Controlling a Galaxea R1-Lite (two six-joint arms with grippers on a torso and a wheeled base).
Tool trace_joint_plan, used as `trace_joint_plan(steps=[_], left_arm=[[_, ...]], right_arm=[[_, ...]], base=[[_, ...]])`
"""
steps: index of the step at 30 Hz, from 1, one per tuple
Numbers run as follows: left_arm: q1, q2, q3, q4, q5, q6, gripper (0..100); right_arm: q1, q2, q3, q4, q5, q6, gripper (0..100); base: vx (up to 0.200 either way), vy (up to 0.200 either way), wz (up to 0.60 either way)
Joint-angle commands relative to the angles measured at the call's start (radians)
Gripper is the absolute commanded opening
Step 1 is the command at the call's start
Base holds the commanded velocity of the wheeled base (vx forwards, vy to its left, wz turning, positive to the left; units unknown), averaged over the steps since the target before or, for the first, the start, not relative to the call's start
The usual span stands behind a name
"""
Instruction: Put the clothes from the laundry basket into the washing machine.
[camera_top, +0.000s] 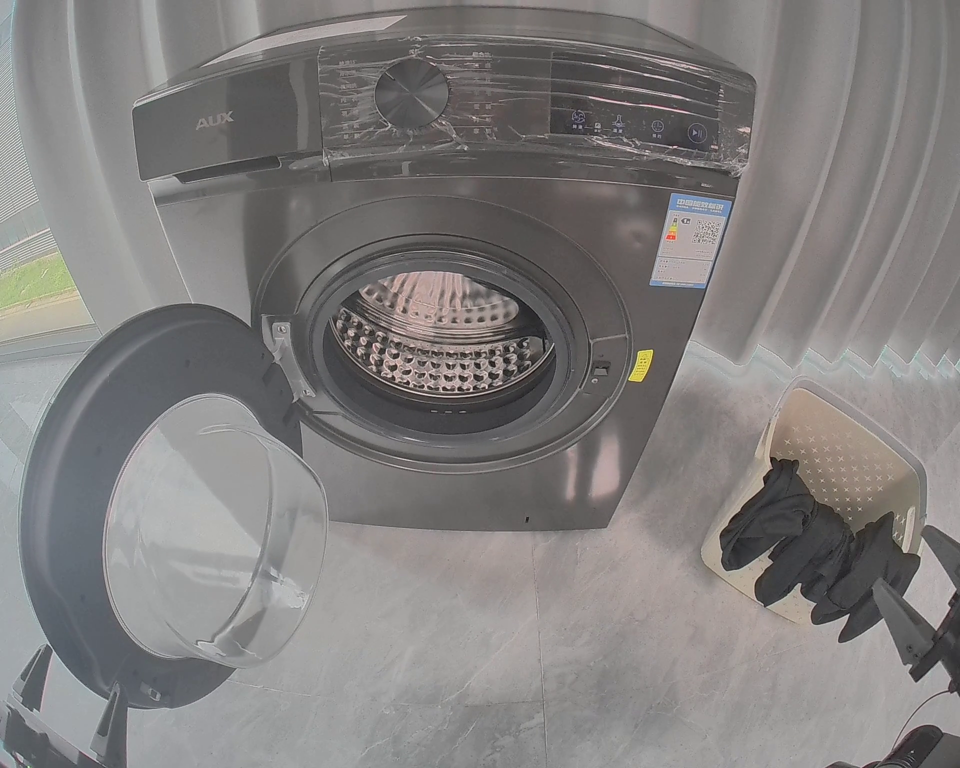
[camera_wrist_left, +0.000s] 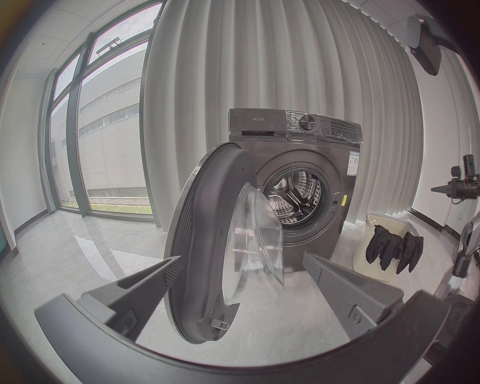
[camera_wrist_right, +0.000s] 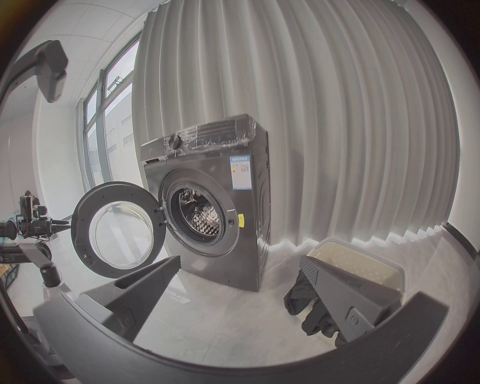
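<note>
Pale marbled floor (camera_top: 450, 640) is carrying a grey front-loading washing machine (camera_top: 450, 210), door (camera_top: 90, 480) hanging open. Right of it, black clothes (camera_top: 810, 550) are draping over a cream perforated laundry basket (camera_top: 850, 460). Both the left gripper (camera_wrist_left: 241, 257) and right gripper (camera_wrist_right: 240, 262) are gaping, empty. Dangling fabric risks snagging the basket's rim. One machine, one basket, garment count unclear.

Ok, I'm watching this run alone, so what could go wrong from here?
1. The dark clothes hang bunched over the rim of the basket; the open right gripper might grab several at once and drop some on the floor.
2. The open door stands close in front of the left gripper; a swing of that arm might knock it.
3. A long piece could end up hanging out of the drum opening.
</note>
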Motion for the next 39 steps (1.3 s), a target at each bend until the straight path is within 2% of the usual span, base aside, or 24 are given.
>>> trace_joint_plan(steps=[1,4,8,11,16,17,20,21,24,34,39], left_arm=[[0.0,-0.016,0.016,0.0,0.0,0.0,100],[0.0,-0.016,0.016,0.0,0.0,0.0,100],[0.0,-0.016,0.016,0.002,0.0,0.0,100],[0.0,-0.016,0.016,0.002,0.0,0.0,100],[0.0,-0.016,0.016,0.002,0.0,0.0,100],[0.0,-0.016,0.016,0.002,0.0,0.0,100],[0.0,-0.016,0.016,0.002,0.0,0.0,100],[0.0,-0.016,0.016,0.002,0.002,0.001,100],[0.0,-0.016,0.016,0.0,0.006,0.0,100],[0.0,-0.016,0.016,0.0,0.005,0.0,100],[0.0,-0.016,0.016,0.0,0.003,0.001,100]], right_arm=[[-0.176,-0.425,0.017,0.23,0.091,-0.015,100],[-0.218,-0.507,0.017,0.331,0.097,-0.017,100],[-0.213,-0.553,0.017,0.411,0.096,-0.02,100],[-0.205,-0.585,0.017,0.526,0.084,-0.012,100],[-0.207,-0.585,0.017,0.527,0.068,-0.011,100],[-0.207,-0.585,0.017,0.532,0.041,-0.008,100],[-0.207,-0.583,0.017,0.595,-0.128,-0.009,100],[-0.205,-0.583,0.017,0.613,-0.137,-0.004,100],[-0.204,-0.583,0.017,0.599,-0.082,-0.004,100],[-0.205,-0.583,0.017,0.598,-0.085,-0.003,100],[-0.202,-0.585,0.017,0.598,-0.085,0.003,100]], base=[[0.0,0.0,0.0],[0.0,0.0,0.0],[0.0,0.0,0.0],[0.0,0.0,0.0],[0.0,0.0,0.0],[0.0,0.0,0.0],[0.0,0.0,0.0],[0.0,0.0,0.0],[0.0,-0.133,0.0],[0.0,-0.2,0.0],[0.0,0.0,-0.12]])
